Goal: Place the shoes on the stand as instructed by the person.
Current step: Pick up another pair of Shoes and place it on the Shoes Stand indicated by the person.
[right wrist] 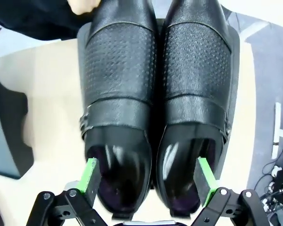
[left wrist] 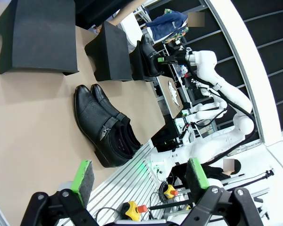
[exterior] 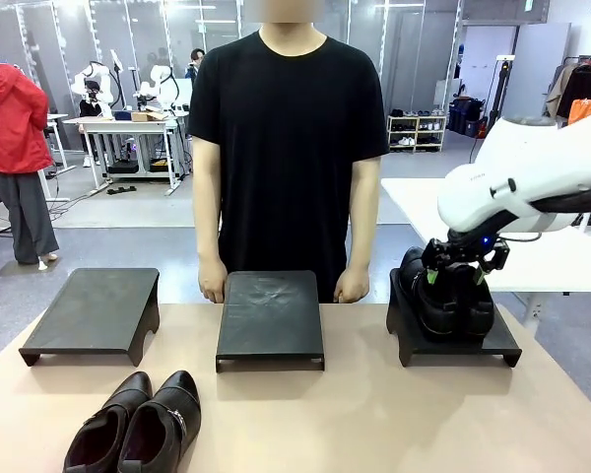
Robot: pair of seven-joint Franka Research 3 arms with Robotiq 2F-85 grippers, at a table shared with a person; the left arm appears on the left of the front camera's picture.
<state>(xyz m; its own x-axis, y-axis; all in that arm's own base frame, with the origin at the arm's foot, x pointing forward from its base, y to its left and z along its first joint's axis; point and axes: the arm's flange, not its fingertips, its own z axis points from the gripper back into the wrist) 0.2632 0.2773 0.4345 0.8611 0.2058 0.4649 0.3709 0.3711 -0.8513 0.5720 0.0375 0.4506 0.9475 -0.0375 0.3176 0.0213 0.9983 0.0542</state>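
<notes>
Black pair [right wrist: 118,80] on R stand [exterior: 502,345]; our R tool [right wrist: 146,165], released, spans both heels [right wrist: 118,188] to move them together; L tool [left wrist: 139,165] released.

One black shoe pair [exterior: 443,305] on right stand [exterior: 500,347] — other pair [exterior: 136,431] on tabletop [exterior: 374,414].

— What lies beyond the tan surface [exterior: 374,414]?
— Grey floor [exterior: 128,232], and a glass partition wall [exterior: 49,39] across the upper left of the frame.
— Furniture?
— A white workbench [exterior: 128,125] at upper left, a low shoe shelf [exterior: 417,131] at upper right, a clothes rail [exterior: 576,89] at the far right edge, a white table [exterior: 561,261] below it. Light is even.
</notes>
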